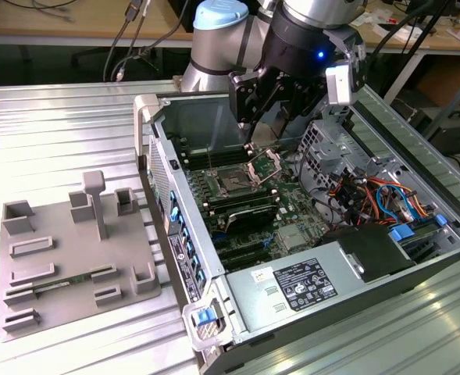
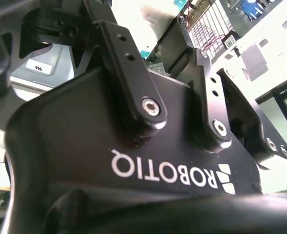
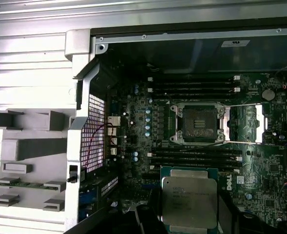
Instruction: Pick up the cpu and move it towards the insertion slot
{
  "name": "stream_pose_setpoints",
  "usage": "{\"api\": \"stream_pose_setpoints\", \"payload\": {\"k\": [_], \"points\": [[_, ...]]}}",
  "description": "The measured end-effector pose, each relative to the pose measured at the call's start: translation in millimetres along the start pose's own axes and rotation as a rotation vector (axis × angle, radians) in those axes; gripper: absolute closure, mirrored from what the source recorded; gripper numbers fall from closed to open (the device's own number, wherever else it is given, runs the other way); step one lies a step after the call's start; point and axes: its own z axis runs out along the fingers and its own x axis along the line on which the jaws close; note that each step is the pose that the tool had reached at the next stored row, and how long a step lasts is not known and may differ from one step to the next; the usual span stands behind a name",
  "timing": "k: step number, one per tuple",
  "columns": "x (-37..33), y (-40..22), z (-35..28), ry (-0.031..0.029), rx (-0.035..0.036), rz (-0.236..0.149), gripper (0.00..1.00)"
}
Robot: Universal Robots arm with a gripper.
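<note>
One cpu [image 3: 189, 202], held flat in the pincer [image 3: 188, 219] in the first wrist view, dark fingers closed against its two side edges. One insertion slot [image 3: 200, 124] at about 12 o'clock from the chip, near but apart, dark centre exposed, silver bracket [image 3: 250, 124] swung open toward 3 o'clock. Two banks of long black memory slots [image 3: 197, 87], one at 12 and one at 6 o'clock of the socket.

From the exterior view: one open computer case [image 1: 308, 234] on the ribbed metal counter [image 1: 58, 141], one grey tray [image 1: 73, 250] at 9 o'clock of it, pincer [image 1: 272, 98] above the insertion slot [image 1: 233, 182].

In the second wrist view, pincer body and linkage bars [image 2: 133, 73] from close up.
</note>
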Motion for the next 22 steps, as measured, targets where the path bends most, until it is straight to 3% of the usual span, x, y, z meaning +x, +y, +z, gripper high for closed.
{"api": "stream_pose_setpoints", "payload": {"k": [22], "points": [[-14.1, 3.1, 1.8, 0.0000, 0.0001, 0.000, 0.45]]}}
